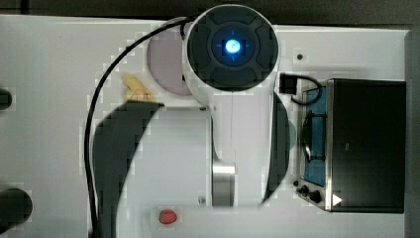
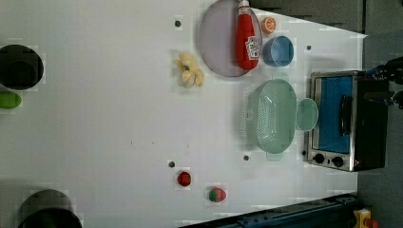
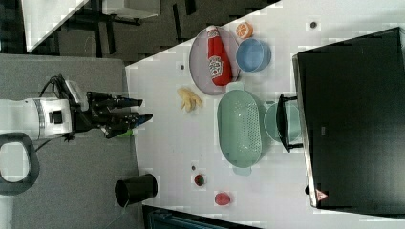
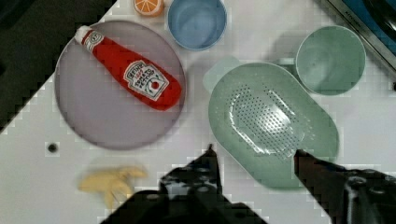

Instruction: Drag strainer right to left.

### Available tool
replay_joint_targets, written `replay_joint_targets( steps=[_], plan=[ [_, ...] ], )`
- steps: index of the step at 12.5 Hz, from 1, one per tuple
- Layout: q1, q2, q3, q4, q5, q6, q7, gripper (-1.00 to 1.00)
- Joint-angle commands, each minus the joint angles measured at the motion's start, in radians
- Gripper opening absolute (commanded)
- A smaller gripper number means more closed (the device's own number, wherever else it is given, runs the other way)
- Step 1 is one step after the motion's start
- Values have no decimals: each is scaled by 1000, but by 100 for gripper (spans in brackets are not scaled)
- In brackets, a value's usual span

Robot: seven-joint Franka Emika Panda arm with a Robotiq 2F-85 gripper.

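Note:
The strainer [image 2: 273, 116] is a pale green oval bowl full of small holes, standing on the white table [image 2: 95, 118] beside the toaster oven [image 2: 342, 121]. In the right view the strainer [image 3: 239, 128] lies between a purple plate and the oven. My gripper [image 3: 145, 109] is open, held high above the strainer, with nothing in it. In the wrist view the gripper [image 4: 256, 154] looks down from well above, and the strainer [image 4: 273, 123] lies just beyond its dark fingertips [image 4: 211, 161].
A green mug [image 4: 330, 59] touches the strainer on the oven side. A blue bowl [image 4: 196, 21], a ketchup bottle [image 4: 130, 77] on a purple plate [image 4: 93, 116], a piece of ginger root and an orange half [image 4: 148, 5] lie nearby. A strawberry [image 2: 216, 194] and a black cup [image 3: 136, 189] stand farther off.

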Motion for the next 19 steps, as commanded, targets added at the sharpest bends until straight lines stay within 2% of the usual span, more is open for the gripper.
replay_joint_targets(
  steps=[1, 3, 6, 11, 15, 19],
  plan=[
    [-30, -397, -30, -214, 11, -204, 71, 59],
    [-30, -396, -30, -219, 11, -204, 71, 99],
    [-29, -362, -29, -281, 11, -127, 73, 100],
    [-29, -199, -28, -504, 11, 254, 131, 100],
    [-27, -13, -19, -651, 11, 609, 344, 100],
    [-16, 205, 1, -676, 12, 853, 609, 100]
  ],
)
